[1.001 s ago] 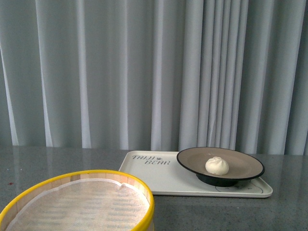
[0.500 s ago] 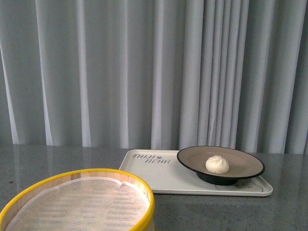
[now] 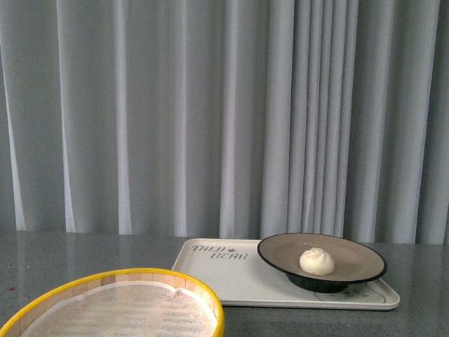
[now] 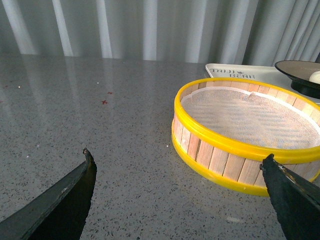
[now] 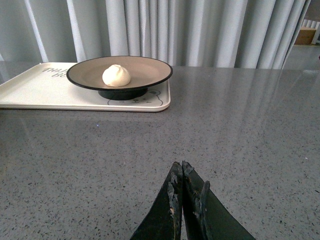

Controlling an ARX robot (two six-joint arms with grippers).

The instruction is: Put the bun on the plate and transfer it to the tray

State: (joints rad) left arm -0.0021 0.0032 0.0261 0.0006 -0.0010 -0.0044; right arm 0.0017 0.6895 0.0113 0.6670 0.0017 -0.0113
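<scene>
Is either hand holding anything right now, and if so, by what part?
Nothing is held. The left hand is open and empty; the right hand is shut on nothing. The bun sits on the plate.

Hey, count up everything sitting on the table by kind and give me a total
Bun: 1
Plate: 1
Tray: 1
Steamer basket: 1
Total: 4
</scene>
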